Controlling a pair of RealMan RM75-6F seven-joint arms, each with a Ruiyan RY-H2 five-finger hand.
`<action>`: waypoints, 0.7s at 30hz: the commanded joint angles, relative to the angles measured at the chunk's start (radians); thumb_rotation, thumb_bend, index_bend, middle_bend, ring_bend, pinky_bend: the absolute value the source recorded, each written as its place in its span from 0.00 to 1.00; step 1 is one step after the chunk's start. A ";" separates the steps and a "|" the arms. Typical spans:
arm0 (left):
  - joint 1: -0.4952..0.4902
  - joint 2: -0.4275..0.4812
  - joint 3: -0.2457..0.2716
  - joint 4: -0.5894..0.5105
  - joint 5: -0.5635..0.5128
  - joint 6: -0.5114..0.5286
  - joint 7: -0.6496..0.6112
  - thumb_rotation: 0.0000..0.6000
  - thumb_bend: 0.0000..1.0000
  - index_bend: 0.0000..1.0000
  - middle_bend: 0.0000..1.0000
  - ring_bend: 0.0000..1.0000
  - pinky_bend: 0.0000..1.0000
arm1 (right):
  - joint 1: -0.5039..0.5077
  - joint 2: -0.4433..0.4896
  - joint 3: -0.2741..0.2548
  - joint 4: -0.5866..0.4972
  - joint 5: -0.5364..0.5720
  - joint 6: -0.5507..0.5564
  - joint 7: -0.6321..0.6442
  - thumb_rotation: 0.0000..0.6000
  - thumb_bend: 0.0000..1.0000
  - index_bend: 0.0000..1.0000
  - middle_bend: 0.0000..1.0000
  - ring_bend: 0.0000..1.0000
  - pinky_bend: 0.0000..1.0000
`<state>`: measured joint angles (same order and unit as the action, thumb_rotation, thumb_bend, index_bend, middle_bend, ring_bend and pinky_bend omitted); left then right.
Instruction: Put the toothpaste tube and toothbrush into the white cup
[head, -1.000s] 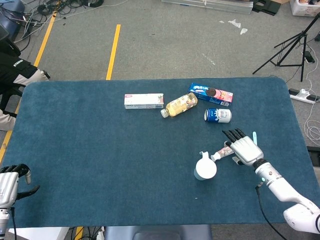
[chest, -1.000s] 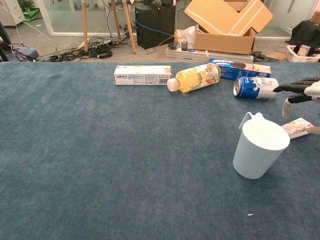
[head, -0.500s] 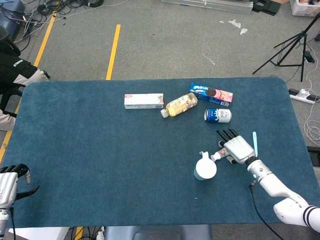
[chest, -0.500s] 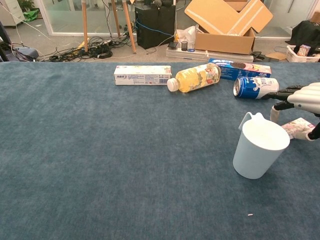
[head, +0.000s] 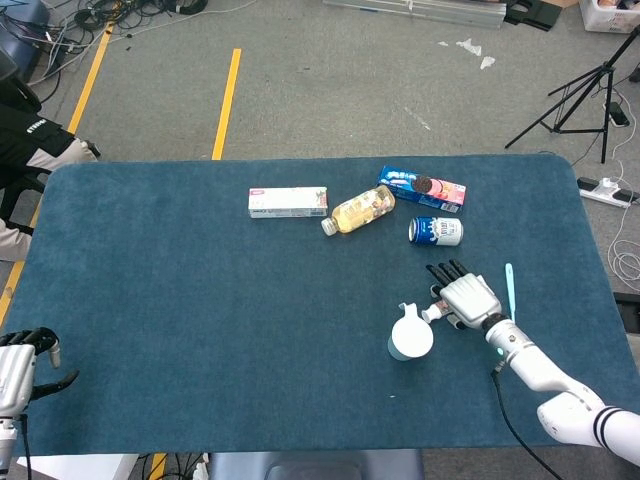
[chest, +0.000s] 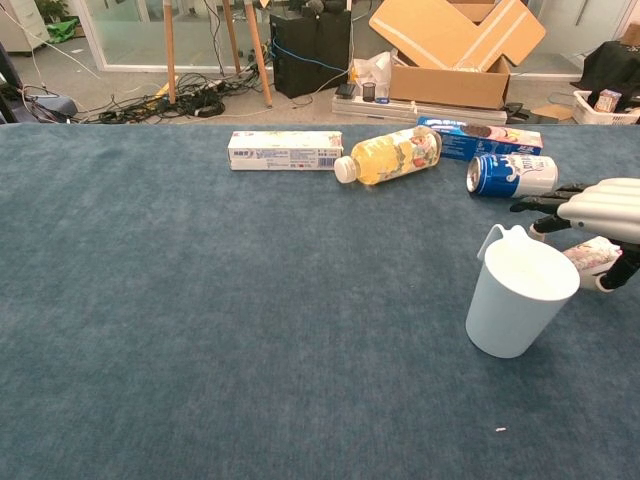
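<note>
**Toothpaste tube, toothbrush, white cup: positions on the blue table**

Toothpaste tube (chest: 590, 255): lies flat just right of the white cup (head: 410, 338), largely covered by the right hand (head: 468, 298). Right hand: palm down, forearm running back to the table's near right corner, fingers (chest: 548, 203) extended over the tube toward the blue can (head: 435, 231); whether it grips the tube cannot be told (thumb side hidden). Toothbrush (head: 509, 283): light blue, flat on the table (head: 180, 300), just right of the right hand. White cup: upright, handle toward the far side. Left hand (head: 20, 365): at the near left corner, fingers curled in, holding nothing. Also present: toothpaste box (head: 287, 202), juice bottle (head: 360, 211), cookie packet (head: 421, 188).
</note>
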<state>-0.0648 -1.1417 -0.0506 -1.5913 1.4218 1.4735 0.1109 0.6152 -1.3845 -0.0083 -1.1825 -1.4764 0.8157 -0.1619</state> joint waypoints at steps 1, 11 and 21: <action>0.000 0.001 0.000 -0.001 0.001 0.001 -0.001 1.00 0.00 0.70 0.44 0.39 0.35 | 0.003 -0.006 -0.001 0.005 0.001 -0.002 -0.001 1.00 0.25 0.36 0.00 0.00 0.06; 0.002 0.003 0.000 -0.002 0.004 0.004 -0.004 1.00 0.00 0.70 0.44 0.39 0.35 | 0.009 -0.032 -0.003 0.029 0.007 -0.003 -0.009 1.00 0.25 0.43 0.00 0.00 0.06; 0.002 0.003 0.000 -0.001 0.003 0.002 -0.005 1.00 0.00 0.70 0.44 0.39 0.35 | 0.004 -0.048 0.000 0.045 0.012 0.021 -0.017 1.00 0.28 0.57 0.00 0.00 0.06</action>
<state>-0.0634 -1.1383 -0.0505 -1.5928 1.4247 1.4757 0.1060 0.6200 -1.4314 -0.0089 -1.1385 -1.4643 0.8353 -0.1777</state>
